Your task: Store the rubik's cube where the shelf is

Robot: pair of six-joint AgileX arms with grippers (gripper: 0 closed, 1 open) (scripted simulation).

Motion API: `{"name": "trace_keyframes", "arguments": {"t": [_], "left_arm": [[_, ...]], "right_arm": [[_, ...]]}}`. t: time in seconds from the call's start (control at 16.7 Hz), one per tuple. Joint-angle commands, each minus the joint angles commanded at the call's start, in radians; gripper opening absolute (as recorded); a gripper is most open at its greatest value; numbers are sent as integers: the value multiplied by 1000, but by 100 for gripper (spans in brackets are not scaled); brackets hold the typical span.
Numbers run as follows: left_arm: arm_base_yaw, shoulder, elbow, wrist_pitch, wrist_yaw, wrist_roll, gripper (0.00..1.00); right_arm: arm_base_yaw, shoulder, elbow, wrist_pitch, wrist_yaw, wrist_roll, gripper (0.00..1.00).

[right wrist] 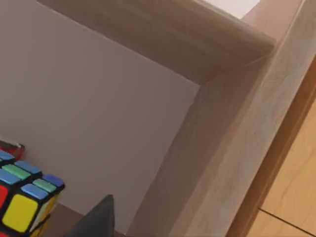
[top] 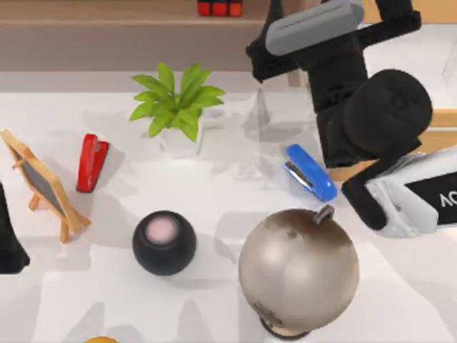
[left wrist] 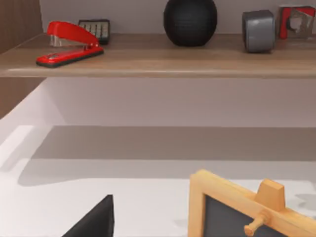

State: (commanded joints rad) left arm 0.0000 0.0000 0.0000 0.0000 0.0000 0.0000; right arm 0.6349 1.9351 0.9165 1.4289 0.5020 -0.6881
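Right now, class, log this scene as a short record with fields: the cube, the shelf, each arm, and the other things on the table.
cube: rubik's cube by the shelf corner post
right arm: reaching over the shelf at the table's far right
left arm: parked at the table's left edge
table: red stapler, blue stapler, black speaker, globe, potted plant, small chalkboard easel

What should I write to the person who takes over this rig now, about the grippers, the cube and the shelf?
Left gripper: parked at the left edge of the table.
Right gripper: up at the shelf; its grip cannot be judged.
The rubik's cube appears to sit on the shelf board.
Done: cube brought to the shelf.
Left: confirm release, pull the right arm back.
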Motion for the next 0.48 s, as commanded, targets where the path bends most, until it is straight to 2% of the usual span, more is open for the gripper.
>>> {"name": "trace_keyframes", "arguments": {"t": [0.48], "left_arm": [[0, 0, 0, 0, 0, 0, 100]], "right_arm": [[-110, -114, -563, 301, -93, -519, 100]]}}
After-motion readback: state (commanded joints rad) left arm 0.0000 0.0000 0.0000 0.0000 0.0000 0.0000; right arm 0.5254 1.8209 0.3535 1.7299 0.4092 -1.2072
